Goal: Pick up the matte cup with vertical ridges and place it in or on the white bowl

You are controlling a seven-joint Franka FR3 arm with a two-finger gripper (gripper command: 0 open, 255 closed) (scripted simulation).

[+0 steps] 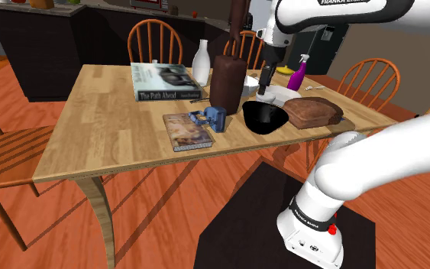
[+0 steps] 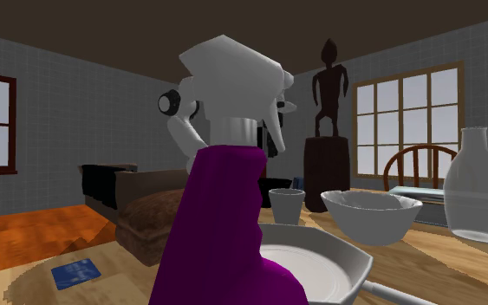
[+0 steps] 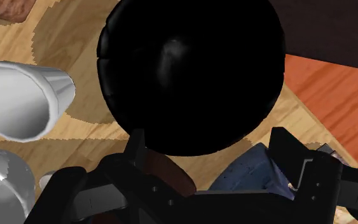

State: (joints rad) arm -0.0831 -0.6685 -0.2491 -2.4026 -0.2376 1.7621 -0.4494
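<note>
Gripper (image 3: 210, 141) open, 2 fingers apart over black bowl (image 3: 190, 70), pale ridged cup (image 3: 21, 102) beside it. Book (image 1: 167, 80) reads "The Path Ahead"; arm (image 1: 335, 15) reads "FRANKA".

Second exterior view's middle: the white faceted cup (image 2: 286, 206) sits on the wooden desk (image 2: 476, 277), left of the white bowl (image 2: 372, 215).

Worktop (image 1: 106, 122): pale wood with visible grain and a satin finish. Black bowl (image 3: 190, 70): smooth and glossy, with one faint highlight. Cup (image 3: 21, 98): matt white, with a ridged wall. White bowl (image 2: 372, 212): smooth, softly shiny. Bottle (image 2: 476, 186): clear glass. Loaf (image 1: 312, 112): brown, rough crust. My tool (image 3: 209, 143): matt black. Floor (image 1: 152, 222): reddish polished wood.
</note>
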